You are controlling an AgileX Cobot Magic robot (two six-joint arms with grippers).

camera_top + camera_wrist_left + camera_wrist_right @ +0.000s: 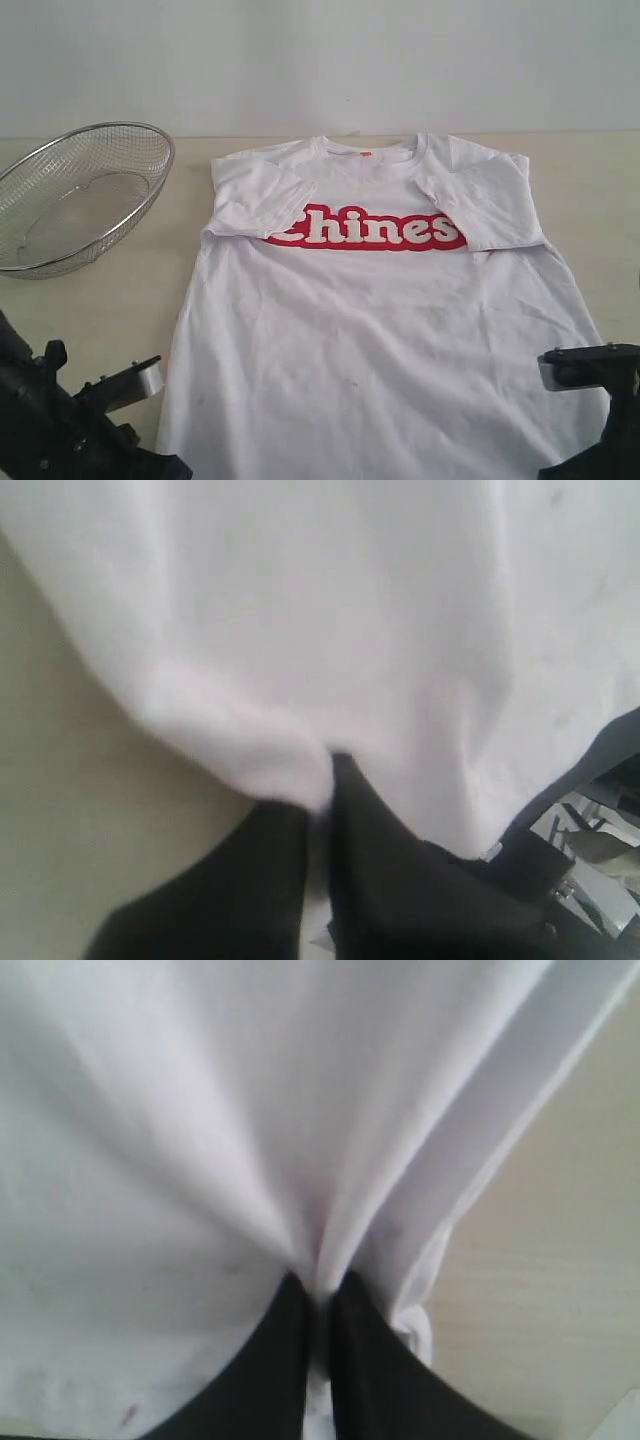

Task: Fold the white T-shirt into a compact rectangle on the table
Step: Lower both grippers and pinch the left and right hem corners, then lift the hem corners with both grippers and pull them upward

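Pale beige worktop (110, 300), backed by a plain white wall (320, 60), carries the white T-shirt (380, 340), which lies front-up and spread flat across the middle, collar toward the wall and hem toward my arms. Both short sleeves (262, 205) are folded inward over the chest, each covering an end of the red band (365, 232), so its white lettering reads only "Chines". A small orange tag (365, 154) shows inside the neckline. A round wire-mesh basket (80, 195) rests on the worktop at the far left of the exterior view, apart from the shirt. Through the left wrist camera I see my left claw (318, 800) pinched together on a bunched fold at the shirt's edge, bare worktop beside it. Through the right wrist camera my right claw (322, 1285) is likewise clamped on the shirt, cloth fanning out in creases from the pinch, with the shirt's edge and bare worktop just beside it. In the exterior view the left arm (60, 420) sits at the shirt's near left corner and the right arm (590, 370) at its near right corner.
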